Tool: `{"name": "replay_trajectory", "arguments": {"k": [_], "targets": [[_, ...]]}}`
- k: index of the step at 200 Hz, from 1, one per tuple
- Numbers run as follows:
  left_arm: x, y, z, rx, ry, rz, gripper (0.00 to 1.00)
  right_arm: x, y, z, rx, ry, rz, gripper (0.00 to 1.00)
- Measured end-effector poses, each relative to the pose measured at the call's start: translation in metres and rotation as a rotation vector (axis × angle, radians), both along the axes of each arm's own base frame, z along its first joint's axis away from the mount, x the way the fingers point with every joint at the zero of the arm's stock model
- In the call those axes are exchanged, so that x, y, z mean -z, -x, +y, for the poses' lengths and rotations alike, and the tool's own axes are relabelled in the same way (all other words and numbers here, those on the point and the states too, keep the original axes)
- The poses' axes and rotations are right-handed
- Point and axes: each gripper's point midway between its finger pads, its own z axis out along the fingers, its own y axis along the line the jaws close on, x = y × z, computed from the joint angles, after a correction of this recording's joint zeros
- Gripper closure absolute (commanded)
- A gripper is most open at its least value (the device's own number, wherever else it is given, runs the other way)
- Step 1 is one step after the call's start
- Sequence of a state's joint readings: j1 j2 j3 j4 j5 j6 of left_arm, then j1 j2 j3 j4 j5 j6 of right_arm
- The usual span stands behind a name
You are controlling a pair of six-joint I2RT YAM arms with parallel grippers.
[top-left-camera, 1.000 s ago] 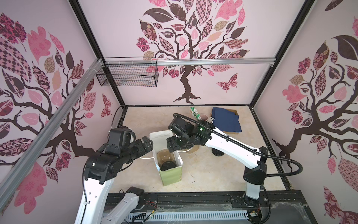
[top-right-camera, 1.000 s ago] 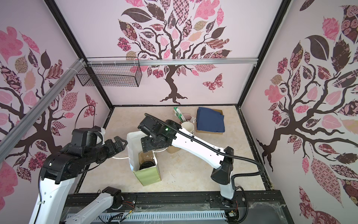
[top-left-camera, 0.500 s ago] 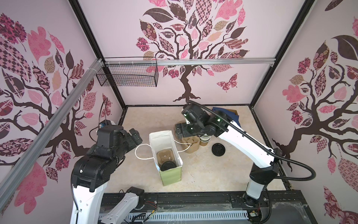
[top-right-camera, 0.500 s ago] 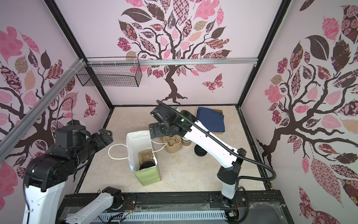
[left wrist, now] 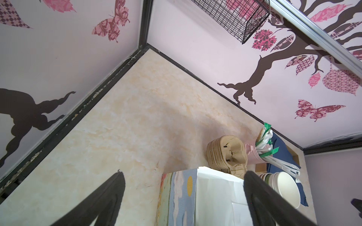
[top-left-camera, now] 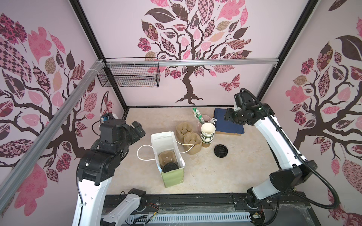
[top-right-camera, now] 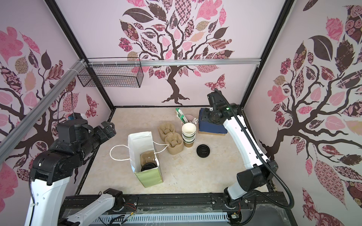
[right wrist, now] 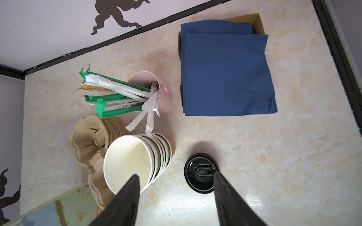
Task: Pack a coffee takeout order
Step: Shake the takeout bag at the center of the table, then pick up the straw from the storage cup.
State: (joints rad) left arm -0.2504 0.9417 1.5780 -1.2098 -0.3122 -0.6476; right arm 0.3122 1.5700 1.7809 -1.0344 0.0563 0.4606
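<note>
The paper bag (top-left-camera: 172,179) stands upright near the counter's (top-left-camera: 215,176) front edge, carrier (top-left-camera: 166,156) and lidded cup (top-left-camera: 170,167) inside. The navy napkins (right wrist: 225,74) lie in the back right corner, with the right gripper (right wrist: 175,175) hovering near, jaws apart and empty. The left gripper (left wrist: 184,174) has its jaws released too.

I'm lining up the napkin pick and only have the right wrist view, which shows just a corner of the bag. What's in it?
Observer: In both top views the paper bag stands upright and open. A pulp carrier sits inside, with a black-lidded cup in its nearer pocket.
Operator: Is the left arm blocking the bag mouth?
Observer: No. The left gripper hangs off to the bag's left, apart from it, fingers spread and holding nothing.
</note>
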Motion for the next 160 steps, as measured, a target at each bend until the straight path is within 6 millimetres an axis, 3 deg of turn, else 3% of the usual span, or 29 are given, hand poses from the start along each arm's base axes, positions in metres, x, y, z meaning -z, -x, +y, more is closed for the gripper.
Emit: {"name": "replay_trajectory", "arguments": {"k": [24, 57, 79, 104, 160], "targets": [[0.000, -0.001, -0.002, 0.010, -0.001, 0.000, 0.02, 0.023, -0.020, 0.007, -0.022, -0.021, 0.038, 0.47], [0.001, 0.000, -0.004, 0.031, -0.004, 0.005, 0.02, 0.051, -0.032, 0.024, -0.074, -0.063, 0.101, 0.41], [0.002, -0.001, -0.006, 0.039, 0.001, 0.010, 0.02, 0.062, -0.039, 0.028, -0.101, -0.055, 0.122, 0.49], [0.003, -0.004, -0.008, 0.047, 0.003, 0.018, 0.02, 0.057, -0.052, 0.032, -0.140, -0.017, 0.106, 0.55], [0.008, -0.009, -0.010, 0.055, -0.005, 0.040, 0.02, 0.041, -0.078, 0.048, -0.222, 0.106, 0.030, 0.55]]}}
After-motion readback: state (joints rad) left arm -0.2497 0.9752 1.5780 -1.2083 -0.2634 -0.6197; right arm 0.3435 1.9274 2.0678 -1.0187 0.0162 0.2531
